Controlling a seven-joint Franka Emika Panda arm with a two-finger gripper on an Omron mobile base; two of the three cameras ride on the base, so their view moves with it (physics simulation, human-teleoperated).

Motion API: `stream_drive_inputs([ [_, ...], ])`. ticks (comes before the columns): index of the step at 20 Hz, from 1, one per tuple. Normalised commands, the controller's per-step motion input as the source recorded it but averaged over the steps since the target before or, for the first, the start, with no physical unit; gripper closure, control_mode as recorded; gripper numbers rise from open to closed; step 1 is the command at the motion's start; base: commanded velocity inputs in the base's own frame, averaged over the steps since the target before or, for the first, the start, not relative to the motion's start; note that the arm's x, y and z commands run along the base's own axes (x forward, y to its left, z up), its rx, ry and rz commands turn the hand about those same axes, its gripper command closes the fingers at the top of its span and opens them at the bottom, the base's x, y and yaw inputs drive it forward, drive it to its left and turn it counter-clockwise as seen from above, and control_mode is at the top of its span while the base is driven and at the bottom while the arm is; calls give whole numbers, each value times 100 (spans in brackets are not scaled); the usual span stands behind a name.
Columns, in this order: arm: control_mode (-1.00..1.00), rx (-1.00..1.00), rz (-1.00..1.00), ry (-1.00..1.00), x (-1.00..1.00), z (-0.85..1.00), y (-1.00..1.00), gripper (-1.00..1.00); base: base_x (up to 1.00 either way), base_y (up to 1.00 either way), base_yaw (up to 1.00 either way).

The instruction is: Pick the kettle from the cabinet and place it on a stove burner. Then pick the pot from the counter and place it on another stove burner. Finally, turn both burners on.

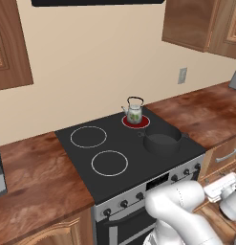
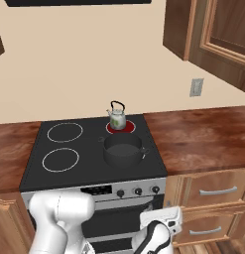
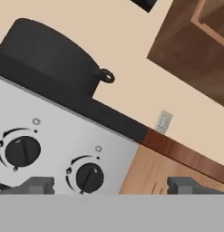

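gripper: jaws wide, empty, low at range front, short of rightmost knob
kettle: on back-right burner, glowing red
pot: on front-right burner, unlit
step: second burner on
next: close on the pot's knob, turn it

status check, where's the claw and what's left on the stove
Claw open, low at the range front, facing the knobs. Kettle on glowing back burner, pot on front one, not glowing. Nothing in the way.
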Motion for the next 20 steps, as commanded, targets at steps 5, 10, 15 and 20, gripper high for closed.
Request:
stream_drive_inputs([
  [5, -100, 21, 5, 5, 21, 0, 0, -100, 0, 0, 0],
  [10, -100, 6, 10, 1, 2, -3, 9, -100, 0, 0, 0],
  [15, -100, 0, 10, 0, 0, 0, 7, -100, 0, 0, 0],
  [20, -100, 1, 6, 0, 1, 0, 6, -100, 0, 0, 0],
])
